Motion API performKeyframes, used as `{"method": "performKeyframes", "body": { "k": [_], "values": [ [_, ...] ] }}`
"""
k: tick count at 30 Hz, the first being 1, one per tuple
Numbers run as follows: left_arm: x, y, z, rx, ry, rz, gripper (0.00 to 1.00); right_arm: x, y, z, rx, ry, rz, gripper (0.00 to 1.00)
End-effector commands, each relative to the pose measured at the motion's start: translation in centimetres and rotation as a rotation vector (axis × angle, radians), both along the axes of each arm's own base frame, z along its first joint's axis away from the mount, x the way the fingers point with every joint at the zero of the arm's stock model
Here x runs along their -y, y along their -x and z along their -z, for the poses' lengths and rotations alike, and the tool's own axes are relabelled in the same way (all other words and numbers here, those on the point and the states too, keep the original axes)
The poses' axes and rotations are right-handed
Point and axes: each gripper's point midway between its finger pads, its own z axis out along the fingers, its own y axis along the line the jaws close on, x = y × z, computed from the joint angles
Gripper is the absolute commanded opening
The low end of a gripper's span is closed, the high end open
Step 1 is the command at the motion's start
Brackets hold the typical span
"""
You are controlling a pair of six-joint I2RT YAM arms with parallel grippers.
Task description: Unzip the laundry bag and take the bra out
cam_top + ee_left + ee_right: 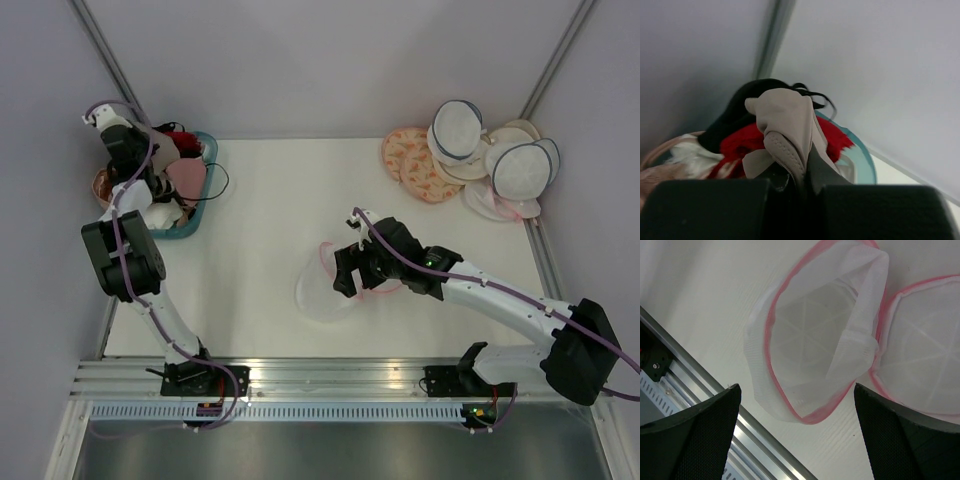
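The laundry bag [322, 290] lies unzipped at the middle front of the table. In the right wrist view its two white mesh halves with pink rims [810, 340] lie spread apart, and nothing shows inside. My right gripper [347, 268] hovers just above the bag, open and empty [797, 440]. My left gripper [152, 188] is over the teal basket at the far left. In the left wrist view it [802, 175] is shut on a fold of the taupe bra [787, 125], held above the basket's contents.
The teal basket [203, 215] holds red [740, 142] and black [747, 97] bras and other garments. White bags with navy rims [510, 165] and orange-patterned discs [412, 160] lie at the back right. An aluminium rail [685, 385] runs along the table's front edge. Walls enclose the table.
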Motion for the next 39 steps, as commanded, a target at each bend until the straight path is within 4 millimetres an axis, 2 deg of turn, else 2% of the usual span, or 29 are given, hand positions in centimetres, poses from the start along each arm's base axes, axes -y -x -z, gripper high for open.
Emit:
{"method": "performKeyframes", "body": {
  "k": [1, 5, 8, 9, 10, 11, 12, 13, 14, 15, 18, 19, 20, 21, 22, 23, 24, 25, 26, 28, 29, 31, 33, 34, 35, 36, 38, 39],
  "values": [
    [-5.2, 0.2, 0.7, 0.058, 0.097, -0.11, 0.02, -0.4, -0.8, -1.9, 0.043, -0.026, -0.004, 0.98],
    [-8.4, 1.1, 4.8, -0.023, 0.196, -0.183, 0.02, -0.4, -0.7, -1.8, 0.035, -0.028, 0.004, 0.98],
    [-8.6, 2.0, 6.4, -0.035, 0.277, -0.182, 0.23, -0.5, -0.8, -1.6, 0.031, -0.024, 0.007, 0.98],
    [-8.5, 2.3, 5.6, -0.013, 0.3, -0.186, 0.4, -0.4, -0.9, -1.6, 0.033, -0.023, 0.01, 0.98],
    [-8.2, 3.3, 6.6, -0.023, 0.319, -0.197, 0.47, -0.5, -0.9, -1.7, 0.036, -0.022, 0.009, 0.98],
    [-8.0, 3.8, 6.1, 0.001, 0.327, -0.204, 0.55, -0.3, -1.1, -1.9, 0.047, -0.022, 0.021, 0.98],
    [-7.9, 4.4, 3.1, 0.078, 0.308, -0.207, 0.86, -0.1, -1.2, -2.1, 0.059, -0.021, 0.028, 0.98],
    [-7.4, 5.6, 4.1, 0.072, 0.324, -0.218, 0.9, 0.1, -1.3, -2.2, 0.068, -0.02, 0.035, 0.98],
    [-7.1, 6.2, 3.7, 0.088, 0.331, -0.223, 0.91, 0.3, -1.3, -2.8, 0.09, -0.028, 0.039, 0.98],
    [-6.6, 6.9, 1.6, 0.137, 0.344, -0.218, 0.99, 0.4, -1.3, -3.0, 0.106, -0.03, 0.034, 0.98],
    [-5.3, 8.5, 1.7, 0.131, 0.4, -0.221, 1.0, 1.5, -1.6, -4.0, 0.164, -0.036, 0.075, 0.98],
    [-4.4, 9.6, 0.7, 0.158, 0.391, -0.206, 1.0, 2.1, -2.0, -4.1, 0.181, -0.03, 0.113, 0.98],
    [-3.8, 10.2, 0.4, 0.166, 0.397, -0.194, 1.0, 2.8, -2.2, -5.1, 0.213, -0.041, 0.146, 0.98],
    [-3.3, 10.9, 0.1, 0.177, 0.401, -0.189, 1.0, 3.9, -2.8, -5.1, 0.244, -0.025, 0.207, 0.98],
    [-2.1, 12.3, -1.0, 0.208, 0.391, -0.166, 1.0, 4.6, -3.0, -6.2, 0.276, -0.05, 0.253, 0.98],
    [-1.4, 12.9, -1.3, 0.218, 0.394, -0.167, 1.0, 5.5, -3.3, -6.3, 0.292, -0.046, 0.309, 0.98],
    [-0.5, 14.0, -0.6, 0.213, 0.406, -0.175, 1.0, 7.2, -4.1, -6.1, 0.32, -0.011, 0.401, 0.98],
    [0.2, 14.5, -1.6, 0.238, 0.401, -0.162, 1.0, 8.2, -4.4, -6.1, 0.331, 0.004, 0.453, 0.98],
    [1.8, 15.3, -4.1, 0.289, 0.383, -0.118, 1.0, 8.8, -4.6, -5.9, 0.323, 0.012, 0.505, 0.98],
    [3.7, 16.1, -4.3, 0.276, 0.385, -0.092, 1.0, 10.6, -5.0, -4.5, 0.319, 0.081, 0.579, 0.98],
    [5.6, 16.6, -5.0, 0.28, 0.402, -0.061, 1.0, 11.0, -5.2, -3.8, 0.305, 0.085, 0.619, 0.98],
    [7.9, 17.1, -4.5, 0.264, 0.44, -0.006, 1.0, 11.5, -5.3, -2.2, 0.281, 0.092, 0.66, 0.98],
    [11.8, 17.9, -5.3, 0.257, 0.447, 0.116, 1.0, 12.0, -5.8, -1.5, 0.266, 0.062, 0.712, 0.98],
    [13.3, 18.4, -4.6, 0.237, 0.441, 0.161, 1.0, 12.4, -5.5, -0.3, 0.254, 0.069, 0.719, 0.98],
    [15.6, 18.8, -4.5, 0.222, 0.426, 0.232, 1.0, 12.7, -5.5, -0.5, 0.262, 0.04, 0.731, 0.98],
    [17.5, 19.9, -5.3, 0.231, 0.414, 0.317, 1.0, 12.9, -5.3, 0.2, 0.26, 0.028, 0.735, 0.98],
    [21.5, 21.4, -4.2, 0.175, 0.393, 0.483, 1.0, 13.9, -5.3, 0.1, 0.269, 0.011, 0.764, 0.98],
    [22.5, 22.3, -3.4, 0.128, 0.397, 0.517, 1.0, 14.2, -5.2, 0.7, 0.26, 0.017, 0.768, 0.98]
  ]
}}
